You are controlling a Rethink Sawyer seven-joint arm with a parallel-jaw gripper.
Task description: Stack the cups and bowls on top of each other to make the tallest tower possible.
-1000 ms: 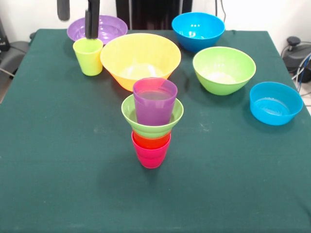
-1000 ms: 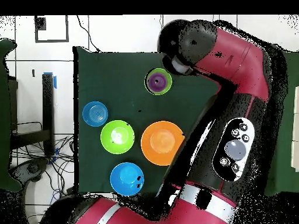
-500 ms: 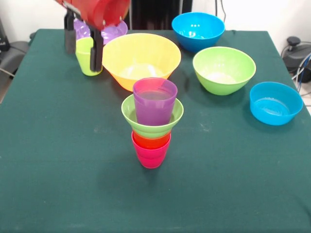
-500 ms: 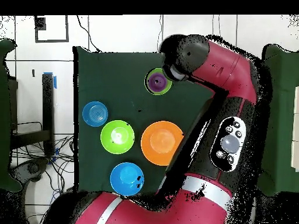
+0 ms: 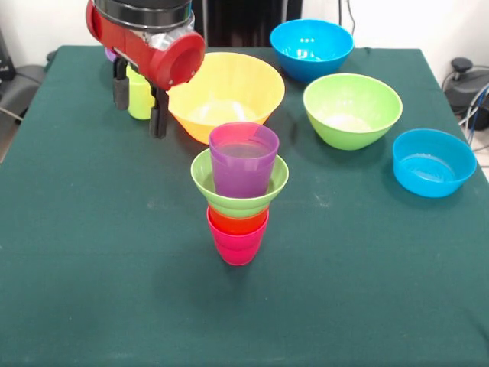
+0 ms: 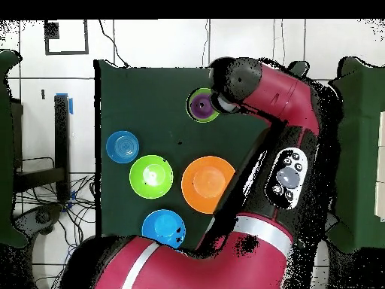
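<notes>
The tower stands mid-table: a red-pink cup lowest, an orange cup in it, then a small lime green bowl holding a purple cup. From overhead the tower shows as purple inside green, right beside the arm's wrist. A lime green cup stands upright at the back left. My gripper is open, with its black fingers well above the table, nearer the camera than that cup. The red wrist housing hangs high up in front of it and hides its rim.
A large orange-yellow bowl sits just right of the lime cup. Further right are a blue bowl, a medium lime green bowl and a smaller blue bowl. The arm covers the purple bowl behind it.
The gripper came down from above and moved toward the table's middle. Its fingers are now lower but still well above the lime green cup's height. Tower and bowls have not moved.
</notes>
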